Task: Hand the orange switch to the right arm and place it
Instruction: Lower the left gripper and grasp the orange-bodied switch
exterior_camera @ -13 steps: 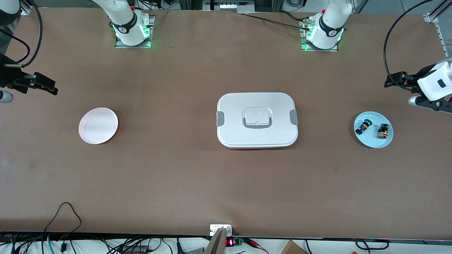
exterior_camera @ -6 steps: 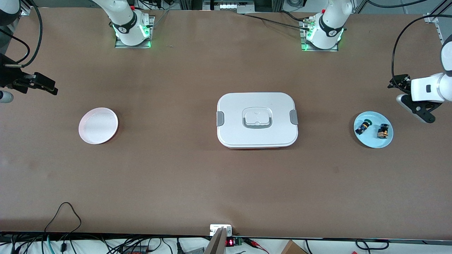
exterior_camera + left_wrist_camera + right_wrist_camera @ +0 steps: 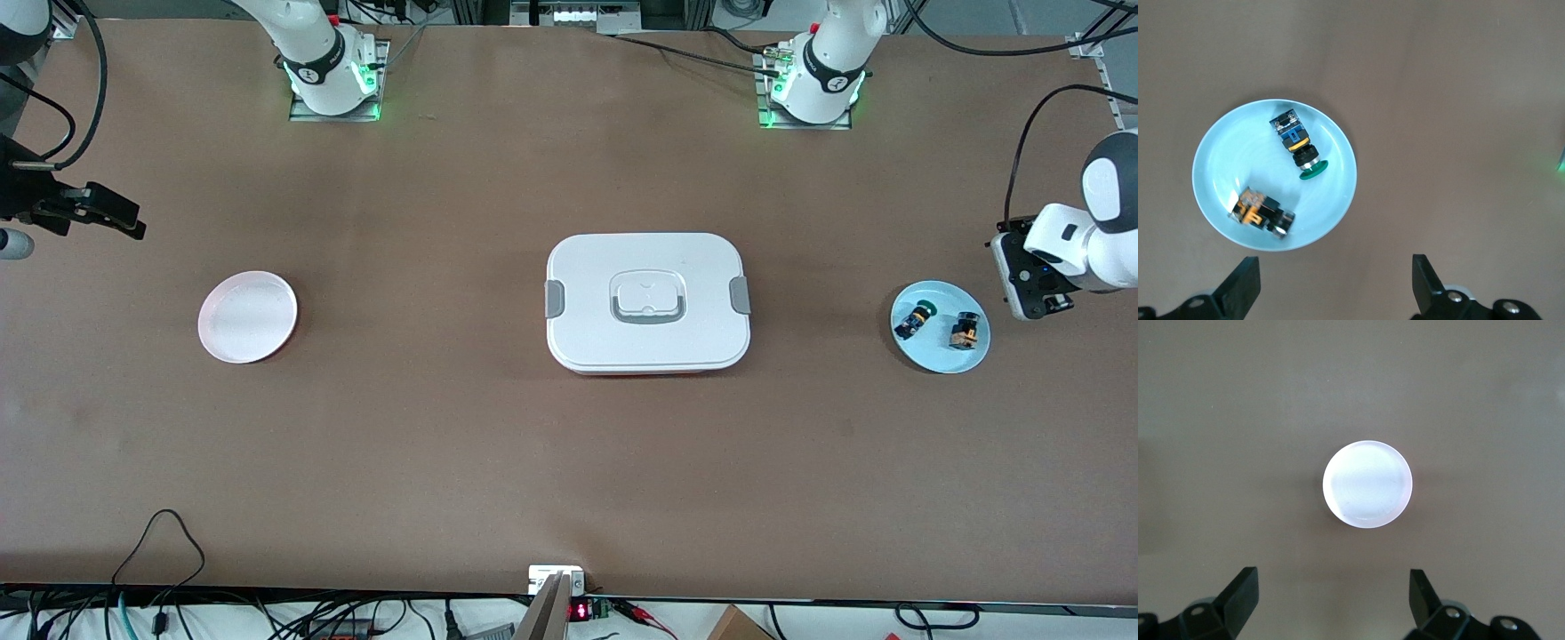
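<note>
White arms (image 3: 840,40), black bands, green-lit bases (image 3: 336,84).

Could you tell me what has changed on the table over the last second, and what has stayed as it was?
Only the left arm moved: its wrist turned to face down, and the left gripper now hangs open by the blue plate at that arm's end of the table. Nothing was grasped or released. The orange switch and the green-capped switch lie on the plate as before; the white box, pink plate and open right gripper have not shifted.

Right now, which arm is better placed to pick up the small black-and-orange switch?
The left. Its hand hangs open beside the round light-blue plate holding the orange switch, while the right hand waits open at the table's opposite end near the pink plate.
</note>
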Controlling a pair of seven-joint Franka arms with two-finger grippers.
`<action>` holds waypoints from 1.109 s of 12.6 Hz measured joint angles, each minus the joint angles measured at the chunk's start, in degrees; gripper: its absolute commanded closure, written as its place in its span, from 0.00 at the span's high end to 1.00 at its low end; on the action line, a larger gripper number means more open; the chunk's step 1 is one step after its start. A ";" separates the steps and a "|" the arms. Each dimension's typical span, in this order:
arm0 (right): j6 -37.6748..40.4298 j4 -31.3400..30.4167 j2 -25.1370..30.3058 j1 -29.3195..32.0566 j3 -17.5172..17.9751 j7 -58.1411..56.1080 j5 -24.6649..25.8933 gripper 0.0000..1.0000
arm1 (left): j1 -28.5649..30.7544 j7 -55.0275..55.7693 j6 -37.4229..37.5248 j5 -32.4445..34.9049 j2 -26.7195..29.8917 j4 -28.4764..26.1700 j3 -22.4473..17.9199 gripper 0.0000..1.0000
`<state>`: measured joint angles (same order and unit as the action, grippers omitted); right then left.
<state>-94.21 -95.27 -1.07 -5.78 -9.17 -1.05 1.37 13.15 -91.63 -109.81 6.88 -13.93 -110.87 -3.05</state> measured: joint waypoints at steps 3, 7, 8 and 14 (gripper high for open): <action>0.00 0.00 0.00 0.00 0.00 0.00 0.00 1.00 | 0.48 -14.96 -5.20 -0.73 -1.79 -1.53 0.02 1.00; 0.00 0.00 0.00 0.00 0.00 0.00 0.00 1.00 | 3.36 -33.90 -13.38 -6.23 -6.94 -3.32 0.04 1.00; 0.00 -0.01 0.00 0.00 0.00 0.00 0.00 1.00 | 4.70 -37.53 -15.66 -7.30 -9.03 -3.39 0.02 1.00; 0.00 -0.01 0.00 0.00 0.00 0.00 0.00 1.00 | 6.21 -43.49 -19.57 -8.13 -12.23 -2.43 0.77 1.00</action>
<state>-94.21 -95.27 -1.08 -5.78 -9.17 -1.05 1.37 19.37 -135.12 -129.39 -1.25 -26.16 -113.30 -2.28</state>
